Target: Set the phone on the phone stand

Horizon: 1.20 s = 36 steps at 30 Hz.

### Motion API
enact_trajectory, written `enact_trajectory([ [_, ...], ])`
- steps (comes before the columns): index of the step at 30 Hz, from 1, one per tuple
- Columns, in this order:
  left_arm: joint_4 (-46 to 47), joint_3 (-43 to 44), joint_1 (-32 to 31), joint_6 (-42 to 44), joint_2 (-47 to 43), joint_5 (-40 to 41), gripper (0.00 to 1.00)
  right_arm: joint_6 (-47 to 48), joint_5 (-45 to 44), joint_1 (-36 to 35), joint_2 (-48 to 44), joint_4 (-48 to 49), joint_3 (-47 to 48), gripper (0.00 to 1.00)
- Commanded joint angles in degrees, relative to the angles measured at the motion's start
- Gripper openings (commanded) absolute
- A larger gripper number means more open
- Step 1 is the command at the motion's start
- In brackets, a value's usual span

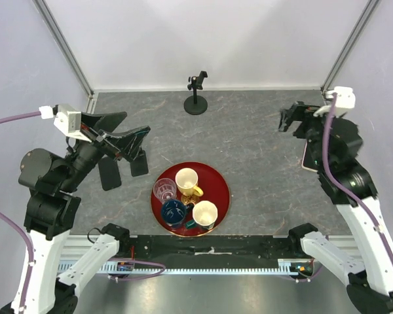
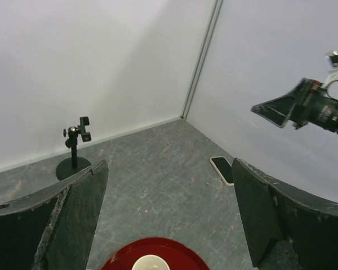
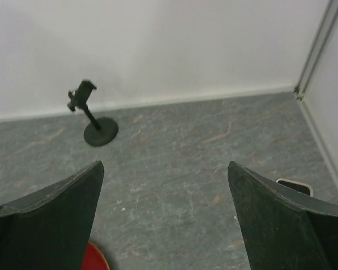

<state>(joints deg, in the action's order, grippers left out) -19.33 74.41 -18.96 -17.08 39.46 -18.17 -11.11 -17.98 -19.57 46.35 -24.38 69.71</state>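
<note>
Counter (image 1: 262, 157) is grey and veined, boxed by white walls (image 1: 183, 39) with metal corner posts (image 1: 65, 46). On it I count one phone stand (image 1: 196, 95) far back at centre, one phone (image 2: 222, 170) flat near the right wall, and one red tray (image 1: 217, 176) with four cups (image 1: 187, 178). My left hand (image 1: 137, 122) and right hand (image 1: 289, 118) both hang spread wide, empty

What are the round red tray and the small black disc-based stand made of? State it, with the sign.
The round red tray looks like glossy plastic or lacquer: smooth, even deep-red surface. The small black disc-based stand looks like matte-painted metal, given its thin stem and flat base; plastic is possible.
</note>
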Motion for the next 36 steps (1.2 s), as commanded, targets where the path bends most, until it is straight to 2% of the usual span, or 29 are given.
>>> enact_trajectory([
  [1, 1.0, -0.2, 0.3, -0.1, 2.8, -4.5, 0.97, -3.8, -2.2, 0.3, 4.2, -0.7, 2.4, 0.98],
  [9, 1.3, -2.0, 0.3, 0.0, 4.4, -5.9, 0.97, -8.6, -2.9, 0.3, 9.5, -0.8, 1.7, 0.98],
  [14, 4.2, -6.1, 0.3, -3.0, 6.3, -5.3, 0.97, -11.5, -4.0, 0.3, 14.5, -0.5, -0.6, 0.98],
  [19, 4.0, -7.4, 0.3, -6.8, 11.6, -5.0, 0.97, -7.0, 3.6, 0.4, 21.6, 3.9, -3.5, 0.98],
  [23, 7.0, -9.4, 0.2, -8.0, 15.5, -6.6, 0.95, -2.4, 13.5, 0.3, 27.1, 14.9, -7.0, 0.98],
  [25, 8.8, -10.4, 0.2, -8.0, 16.6, -7.2, 0.95, -1.6, 20.5, 0.3, 31.9, 17.7, -6.2, 0.98],
  [28, 10.9, -11.8, 0.2, -7.5, 18.8, -7.2, 0.95, -2.5, 26.0, 0.3, 39.4, 22.8, -3.3, 0.98],
  [30, 12.7, -12.6, 0.2, -7.5, 20.8, -6.9, 0.93, -6.7, 26.0, 0.3, 43.1, 23.9, 0.2, 0.98],
  [34, 18.8, -15.0, -0.2, -7.6, 24.5, -7.1, 0.90, -12.4, 28.3, 0.3, 52.6, 32.8, 4.0, 0.98],
  [36, 22.1, -16.0, -1.2, -7.2, 25.9, -2.6, 0.90, -16.4, 28.3, 0.3, 56.0, 39.0, 5.2, 0.98],
])
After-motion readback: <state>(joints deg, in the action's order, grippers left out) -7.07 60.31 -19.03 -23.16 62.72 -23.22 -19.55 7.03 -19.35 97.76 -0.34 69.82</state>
